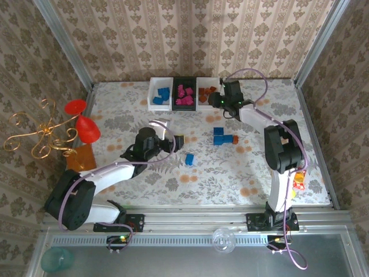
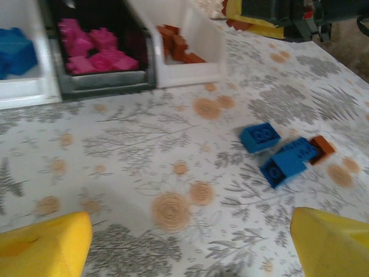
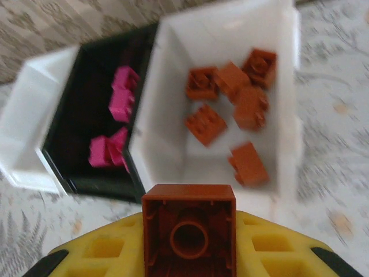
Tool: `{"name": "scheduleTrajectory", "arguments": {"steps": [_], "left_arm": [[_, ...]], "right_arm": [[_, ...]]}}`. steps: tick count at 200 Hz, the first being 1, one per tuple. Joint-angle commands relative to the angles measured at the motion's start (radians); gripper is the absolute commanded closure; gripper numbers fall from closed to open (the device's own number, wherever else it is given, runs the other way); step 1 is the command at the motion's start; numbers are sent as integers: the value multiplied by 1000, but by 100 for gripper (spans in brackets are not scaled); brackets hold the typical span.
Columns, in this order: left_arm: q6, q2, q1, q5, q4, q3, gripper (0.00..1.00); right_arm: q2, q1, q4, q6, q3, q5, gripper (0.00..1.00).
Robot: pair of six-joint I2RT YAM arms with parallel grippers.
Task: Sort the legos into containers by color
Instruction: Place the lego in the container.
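My right gripper [image 3: 189, 245] is shut on an orange-brown lego [image 3: 189, 222], hollow underside facing the camera, held just short of the right white container [image 3: 167, 121], which holds several orange-brown legos [image 3: 230, 98]. Beside it, the black container [image 3: 81, 121] holds pink legos [image 3: 121, 95]. From above, the right gripper [image 1: 222, 104] is at the right white container [image 1: 207, 80]; the black one [image 1: 184, 79] and the left white one [image 1: 152, 92], with blue legos, stand to its left. My left gripper [image 1: 176, 142] [image 2: 190, 245] is open above bare table. Blue legos [image 2: 259, 137] [image 2: 288, 161] and a brown one [image 2: 322, 145] lie ahead of it.
One blue lego [image 1: 189, 159] lies alone mid-table. Red glasses [image 1: 86, 128], a gold wire stand [image 1: 40, 135] and an orange block [image 1: 81, 157] crowd the left edge. A yellow object [image 1: 298, 183] sits by the right arm's base.
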Motion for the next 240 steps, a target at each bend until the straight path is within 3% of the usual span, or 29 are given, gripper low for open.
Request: {"name": "scheduleTrajectory", "arguments": {"steps": [1, 23, 39, 73, 96, 130, 160, 221, 240], "left_arm": [[-49, -37, 28, -53, 17, -25, 10], [-54, -56, 42, -53, 17, -35, 10], [-53, -67, 46, -53, 17, -38, 10], [-54, -78, 52, -43, 14, -41, 10], [-51, -80, 52, 16, 33, -40, 10], [-50, -43, 49, 179, 132, -42, 11], [-57, 26, 27, 288, 178, -13, 12], [-34, 73, -15, 307, 174, 15, 13], [-34, 80, -20, 306, 169, 21, 13]], "right_arm": [[119, 0, -39, -1, 126, 13, 69], [231, 2, -138, 1, 302, 21, 65], [280, 2, -192, 3, 401, 12, 56], [218, 2, -204, -2, 427, 3, 45], [101, 3, -147, -7, 297, -4, 42], [-100, 2, -67, -20, -27, -1, 36], [-246, 4, -98, -43, -265, 39, 32], [-440, 0, -202, -49, -563, 257, 29], [-442, -18, -215, -28, -595, 264, 29]]}}
